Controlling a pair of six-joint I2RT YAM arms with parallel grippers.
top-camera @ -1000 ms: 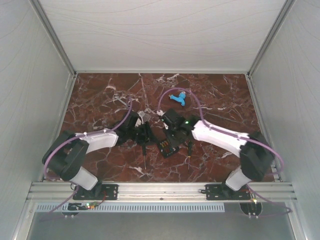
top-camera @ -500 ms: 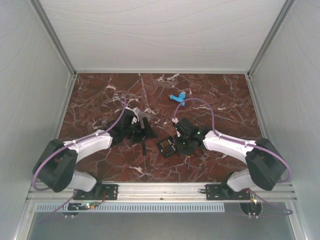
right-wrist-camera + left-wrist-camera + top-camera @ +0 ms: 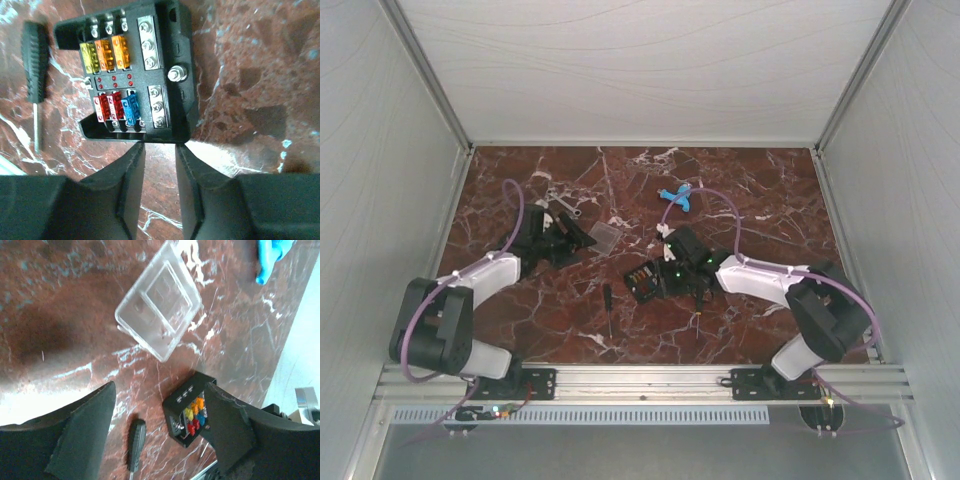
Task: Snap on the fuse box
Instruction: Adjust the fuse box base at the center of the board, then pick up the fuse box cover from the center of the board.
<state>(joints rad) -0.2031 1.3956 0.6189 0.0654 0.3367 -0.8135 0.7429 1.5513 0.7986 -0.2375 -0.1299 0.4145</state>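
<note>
The fuse box is a black tray with yellow, orange, red and blue fuses; it lies lidless on the marble mid-table and also shows in the left wrist view. Its clear lid lies apart on the table, up and left of the tray. My right gripper has its jaws a narrow gap apart, holding nothing, with the tips against the tray's near wall. My left gripper is wide open and empty, just left of the lid.
A black-handled screwdriver lies in front of the tray, and shows in both wrist views. A blue plastic piece lies behind the right gripper. A metal wrench lies behind the left gripper. Grey walls enclose the table.
My left gripper has drawn back to the left, leaving the clear lid lying free. My right gripper has moved down, and the tray has shifted left and away.
</note>
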